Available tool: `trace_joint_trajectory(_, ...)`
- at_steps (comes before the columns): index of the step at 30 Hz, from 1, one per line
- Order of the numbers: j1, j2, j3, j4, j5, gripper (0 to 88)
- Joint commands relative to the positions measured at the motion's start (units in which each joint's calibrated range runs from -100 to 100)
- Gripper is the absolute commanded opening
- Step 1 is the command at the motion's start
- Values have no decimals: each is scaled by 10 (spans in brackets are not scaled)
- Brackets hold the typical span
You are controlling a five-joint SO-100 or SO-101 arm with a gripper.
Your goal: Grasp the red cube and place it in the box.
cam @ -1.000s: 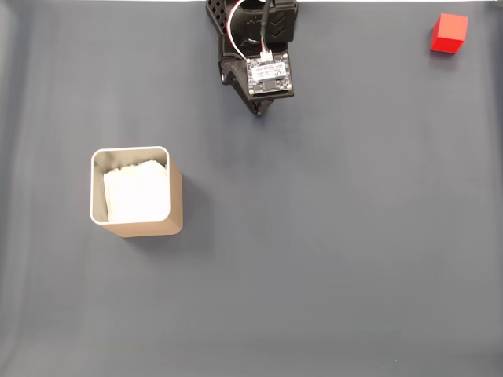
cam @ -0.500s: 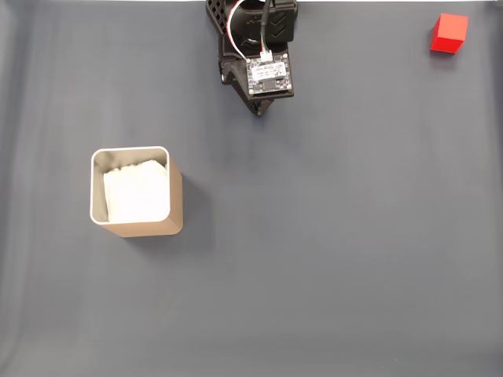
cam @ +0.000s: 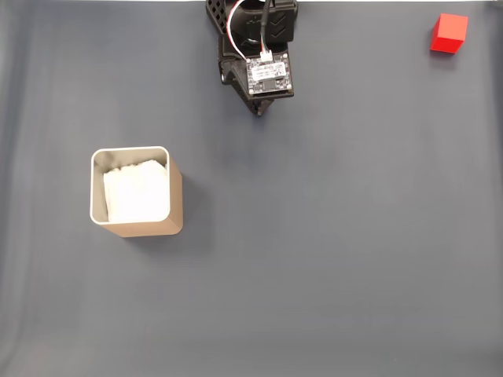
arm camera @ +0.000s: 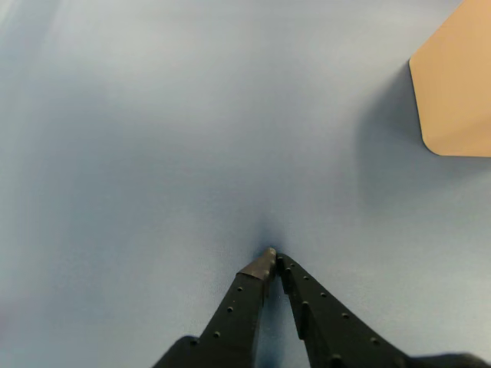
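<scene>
Only partly visible: box (arm camera: pixel 460 92), cropped at wrist-view edge; tool (arm camera: pixel 272 257) clenched, empty; red cube (cam: pixel 449 34) far off on worktop (cam: pixel 330 251).

A plain dark grey mat (cam: pixel 330 259), possibly cloth.

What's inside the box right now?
In the fixed view, the box holds only a white lining that fills most of its opening. What lies beneath the lining is hidden. The red cube sits far off, near the top right corner.
</scene>
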Motion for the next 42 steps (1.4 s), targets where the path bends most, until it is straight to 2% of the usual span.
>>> trace_joint_trajectory(1, -1, 0, 6, 10, 0, 7)
trace_joint_trajectory(14, 5, 0, 6, 10, 3, 2)
trace_joint_trajectory(20, 15, 0, 6, 4, 25, 2)
trace_joint_trajectory(28, 20, 0, 6, -97, -5, 2)
trace_joint_trajectory(42, 40, 63, -60, -236, -20, 2)
